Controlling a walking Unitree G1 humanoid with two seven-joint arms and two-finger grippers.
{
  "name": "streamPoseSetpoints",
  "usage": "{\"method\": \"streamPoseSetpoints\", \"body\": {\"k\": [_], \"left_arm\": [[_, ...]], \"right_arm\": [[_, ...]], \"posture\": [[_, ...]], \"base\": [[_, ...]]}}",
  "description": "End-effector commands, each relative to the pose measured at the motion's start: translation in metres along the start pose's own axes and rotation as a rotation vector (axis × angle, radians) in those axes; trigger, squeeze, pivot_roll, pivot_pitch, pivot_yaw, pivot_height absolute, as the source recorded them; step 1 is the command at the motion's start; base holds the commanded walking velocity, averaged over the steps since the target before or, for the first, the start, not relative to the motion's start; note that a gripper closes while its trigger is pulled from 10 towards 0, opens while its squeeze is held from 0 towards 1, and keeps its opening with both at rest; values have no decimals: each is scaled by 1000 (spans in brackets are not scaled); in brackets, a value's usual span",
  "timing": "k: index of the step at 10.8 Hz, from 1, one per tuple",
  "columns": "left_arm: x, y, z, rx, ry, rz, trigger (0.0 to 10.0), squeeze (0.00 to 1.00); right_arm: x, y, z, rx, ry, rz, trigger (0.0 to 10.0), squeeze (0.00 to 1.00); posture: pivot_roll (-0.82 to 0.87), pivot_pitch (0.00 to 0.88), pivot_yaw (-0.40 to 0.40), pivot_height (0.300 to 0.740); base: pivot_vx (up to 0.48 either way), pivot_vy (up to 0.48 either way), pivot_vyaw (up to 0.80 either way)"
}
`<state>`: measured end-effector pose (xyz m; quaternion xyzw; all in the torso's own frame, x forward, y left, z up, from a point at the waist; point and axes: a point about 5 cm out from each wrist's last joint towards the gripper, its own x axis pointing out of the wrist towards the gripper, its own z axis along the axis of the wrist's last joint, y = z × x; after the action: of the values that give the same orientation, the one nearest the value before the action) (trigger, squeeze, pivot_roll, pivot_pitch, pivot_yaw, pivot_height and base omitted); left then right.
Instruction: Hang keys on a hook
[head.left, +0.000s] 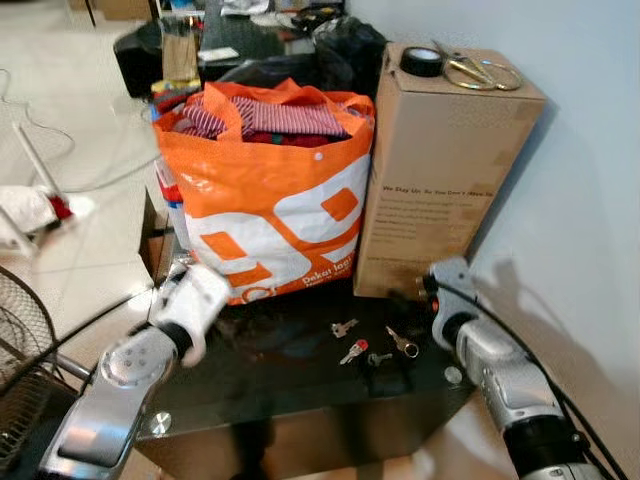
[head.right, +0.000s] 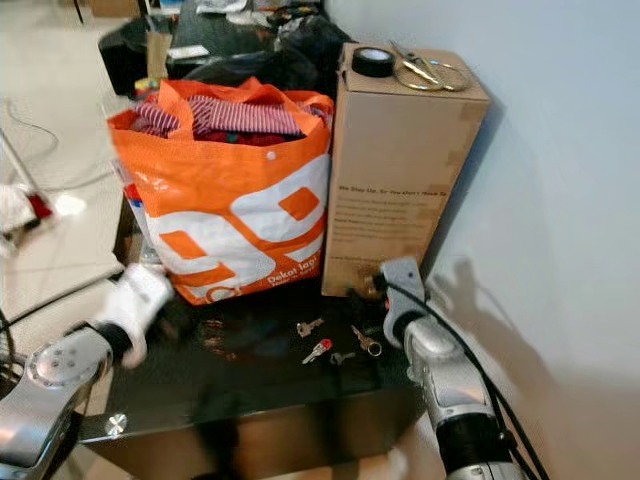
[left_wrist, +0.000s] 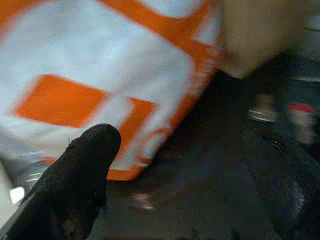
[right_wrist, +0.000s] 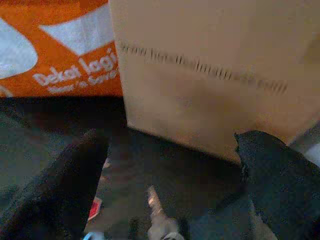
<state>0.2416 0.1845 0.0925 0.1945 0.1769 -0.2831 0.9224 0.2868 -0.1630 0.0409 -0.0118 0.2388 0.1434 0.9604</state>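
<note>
The keys (head.left: 368, 343) lie loose on the dark table (head.left: 300, 385), just in front of the cardboard box (head.left: 440, 170). The right gripper (right_wrist: 165, 190) hangs over them, fingers spread wide, likely readying a grasp. The left gripper (left_wrist: 80, 185) is moving near the orange bag (head.left: 265, 190); I cannot tell its opening.

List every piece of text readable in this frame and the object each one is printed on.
"Dekat lagi" on the orange shopping bag, white script near its bottom edge; a second line beneath it is too blurred to read.
Several lines of dark print on the front of the cardboard box: too small and blurred to read.
The keys on the dark glass table show no legible marking.
</note>
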Motion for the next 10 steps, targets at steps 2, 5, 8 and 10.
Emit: {"method": "streamPoseSetpoints", "body": {"k": [2,5,8,10], "left_arm": [[-3,-20,-6,22,13,-169,10000,1000],[-1,-33,-9,-40,19,-252,10000,1000],[1,-35,-9,-98,6,-268,10000,451],[8,-26,-9,-152,2,-232,10000,333]], "right_arm": [[0,-5,-17,-13,92,-27,10000,0],[3,-11,-37,-13,172,-19,10000,0],[6,-12,-38,23,183,-26,10000,0],[9,-8,-44,47,201,-23,10000,0]], "posture": [[12,0,12,740],[21,0,-1,740],[3,0,-21,740],[15,0,-44,740]], "base": [[0,0,0],[0,0,0],[0,0,0],[0,0,0]]}}
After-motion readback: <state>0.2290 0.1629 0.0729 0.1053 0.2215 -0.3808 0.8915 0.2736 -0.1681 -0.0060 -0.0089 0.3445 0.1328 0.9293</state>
